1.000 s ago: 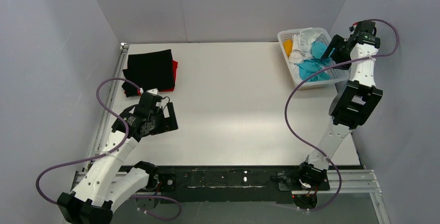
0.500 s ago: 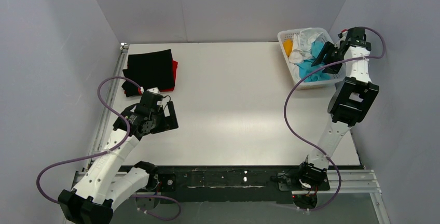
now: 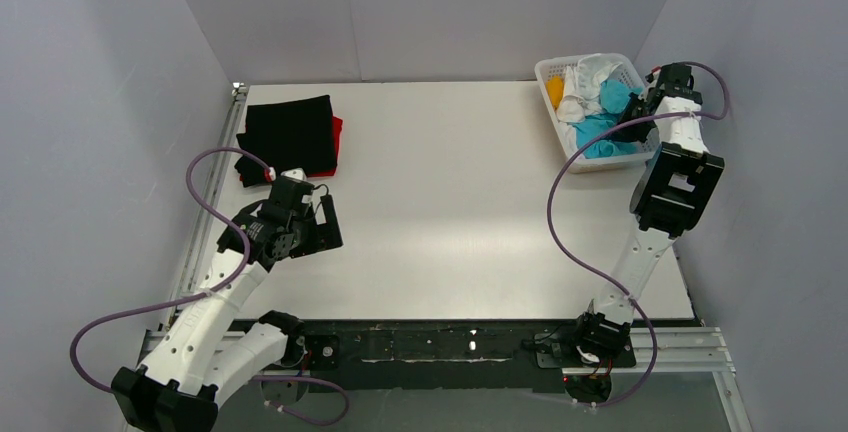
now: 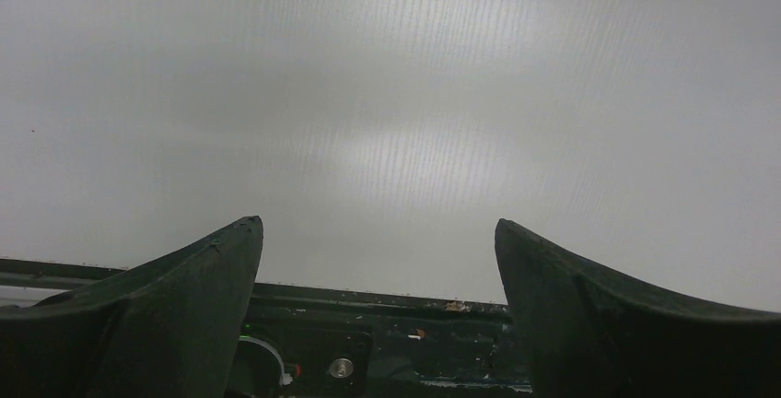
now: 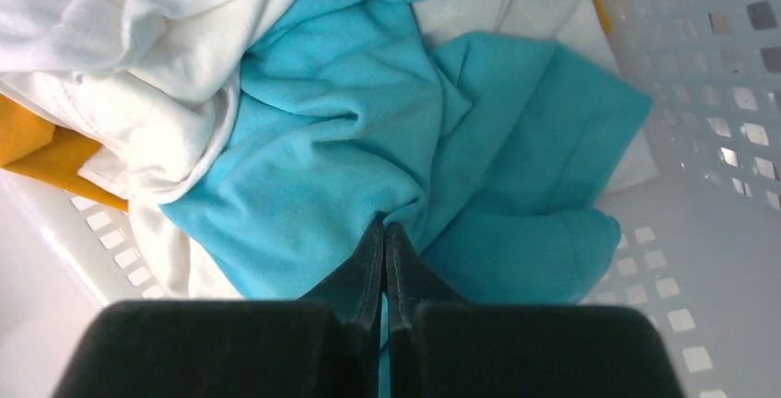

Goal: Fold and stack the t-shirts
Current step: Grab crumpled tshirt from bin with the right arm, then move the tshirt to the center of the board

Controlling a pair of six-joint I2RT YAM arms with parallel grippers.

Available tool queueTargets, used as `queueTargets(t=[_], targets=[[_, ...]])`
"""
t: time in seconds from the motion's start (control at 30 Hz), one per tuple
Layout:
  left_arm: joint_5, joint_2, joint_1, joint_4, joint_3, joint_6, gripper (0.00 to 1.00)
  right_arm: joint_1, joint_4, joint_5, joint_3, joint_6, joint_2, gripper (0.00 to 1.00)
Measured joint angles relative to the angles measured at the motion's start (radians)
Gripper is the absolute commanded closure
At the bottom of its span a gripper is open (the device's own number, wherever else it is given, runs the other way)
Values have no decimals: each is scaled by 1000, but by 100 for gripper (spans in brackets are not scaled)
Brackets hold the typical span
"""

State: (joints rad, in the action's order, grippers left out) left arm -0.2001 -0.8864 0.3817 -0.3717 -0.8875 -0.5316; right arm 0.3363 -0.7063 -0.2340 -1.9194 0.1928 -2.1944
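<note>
The right gripper point(image 5: 385, 232) was clamped on a fold of the turquoise t-shirt point(image 5: 341, 149), which lay crumpled in the basket point(image 5: 709, 76).
Soft, light, limp cotton: a gathered ridge gave the firmest hold, but the shirt would likely drape and might drag the white garments point(image 5: 138, 39) along. A second before, these fingers stood apart above the basket; the left gripper point(image 4: 376, 228) remained spread wide.

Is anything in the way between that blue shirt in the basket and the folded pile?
Only the basket's wall, which the turquoise shirt must be lifted over; white cloth lies beside it. Nothing visible lies on the table toward the black pile.
</note>
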Motion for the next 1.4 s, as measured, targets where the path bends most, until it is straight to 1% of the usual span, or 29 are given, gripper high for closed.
queueTargets(t=[0.13, 0.23, 0.33, 0.47, 0.57, 0.7, 0.83, 0.97, 1.13, 1.3, 1.4], targets=[[0, 11, 0, 0, 0, 0, 2, -2, 13, -14, 0, 18, 10, 99], [0, 25, 0, 0, 0, 0, 2, -7, 15, -26, 6, 26, 61, 99], [0, 39, 0, 0, 0, 0, 2, -17, 27, -29, 27, 37, 177, 99], [0, 61, 0, -1, 0, -1, 2, -35, 72, -29, 69, 40, 378, 99], [0, 76, 0, -3, 0, -1, 2, -42, 83, -37, 70, 39, 476, 99], [0, 92, 0, -5, 0, 0, 2, -69, 80, -26, 68, 22, 551, 99], [0, 105, 0, -6, 0, -4, 2, -145, 72, -6, 2, 3, 579, 99], [1, 126, 0, -12, 0, -8, 2, -245, 82, 1, -139, -14, 605, 99], [0, 162, 0, -29, 0, -16, 2, -347, 133, -28, -254, -1, 696, 99], [0, 201, 0, -42, 0, -27, 2, -468, 220, -93, -294, 35, 778, 99], [-1, 220, 0, -54, 0, -32, 2, -518, 270, -148, -311, 70, 790, 99]])
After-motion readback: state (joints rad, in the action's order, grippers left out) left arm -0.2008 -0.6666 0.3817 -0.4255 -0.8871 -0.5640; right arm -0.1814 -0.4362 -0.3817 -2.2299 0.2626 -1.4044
